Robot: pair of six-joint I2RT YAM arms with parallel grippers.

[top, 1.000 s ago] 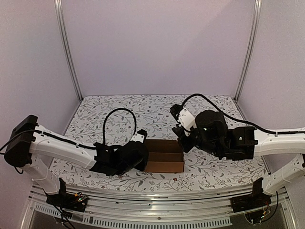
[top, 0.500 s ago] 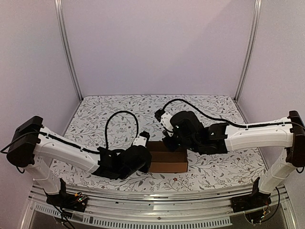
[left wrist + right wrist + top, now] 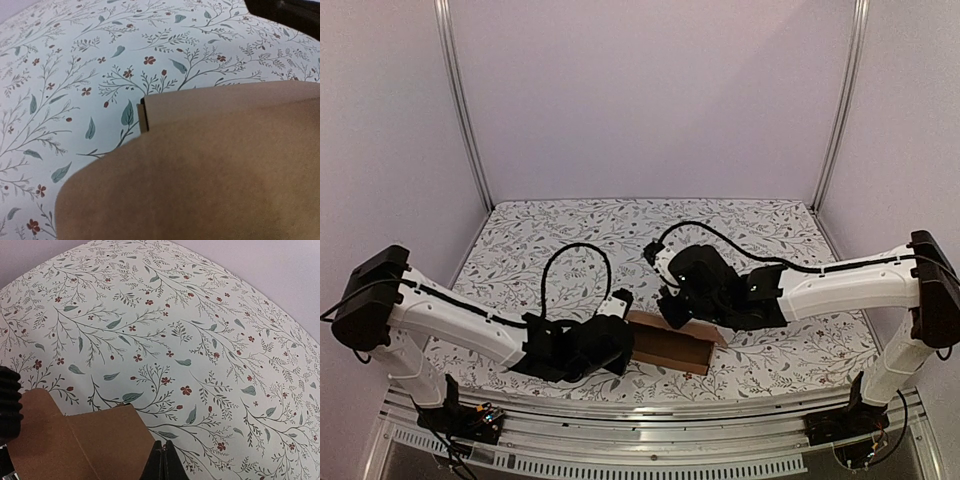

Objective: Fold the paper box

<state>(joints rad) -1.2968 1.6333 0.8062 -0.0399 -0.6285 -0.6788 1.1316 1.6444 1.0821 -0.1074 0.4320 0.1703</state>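
The paper box [image 3: 670,342] is a plain brown cardboard piece lying low and slanted on the flowered table between my two grippers. My left gripper [image 3: 623,335] is at its left end. In the left wrist view the cardboard [image 3: 210,165] fills the lower frame and hides the fingers. My right gripper [image 3: 670,310] is over the box's far edge. In the right wrist view its black fingertips [image 3: 164,462] are pressed together with nothing between them, right beside the edge of a cardboard flap [image 3: 75,440].
The flowered tablecloth [image 3: 560,235] covers the table inside the lilac walls. Metal posts [image 3: 460,100] stand at the back corners. A black ribbed part [image 3: 7,400] of the other arm shows at the left of the right wrist view.
My right arm has swung left and down onto the box's far edge. The box, seen open-topped before, now looks flatter and slanted. My left gripper stays at its left end.
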